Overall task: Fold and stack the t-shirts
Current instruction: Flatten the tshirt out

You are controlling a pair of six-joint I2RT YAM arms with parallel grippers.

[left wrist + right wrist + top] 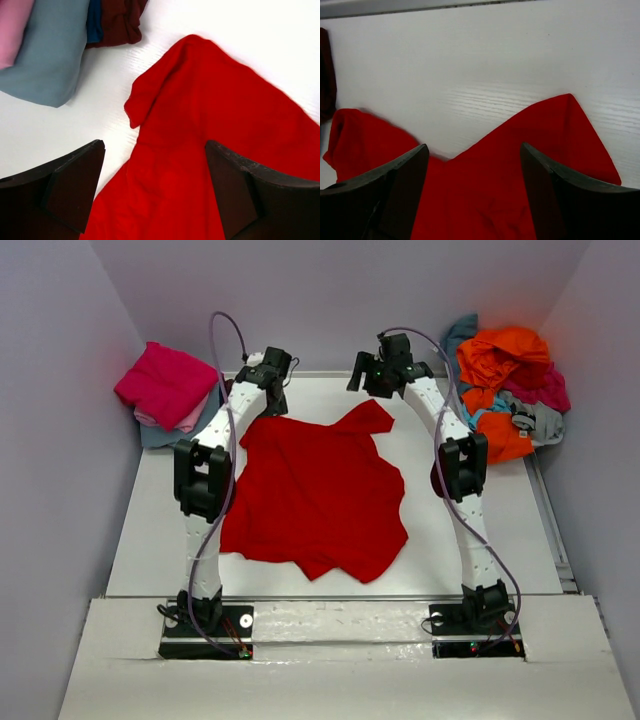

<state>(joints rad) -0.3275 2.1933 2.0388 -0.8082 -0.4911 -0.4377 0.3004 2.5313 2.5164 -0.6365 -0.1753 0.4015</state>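
Note:
A bright red t-shirt point(315, 495) lies spread and rumpled on the white table point(150, 510) between my two arms. My left gripper point(262, 375) hangs open above the shirt's far left corner; in the left wrist view the red cloth point(200, 125) lies loose below its wide-apart fingers point(75, 185). My right gripper point(385, 375) stands open over the far right corner, where the red cloth point(520, 165) shows below and between its fingers point(555, 195). Neither gripper holds anything. Folded shirts point(165, 385), magenta on pale pink and grey-blue, are stacked at the far left.
A loose heap of orange, grey, teal and magenta shirts point(510, 385) sits at the far right corner. The folded stack's grey-blue shirt point(50, 50) and a maroon one point(117, 20) lie close to the left gripper. Grey walls enclose the table.

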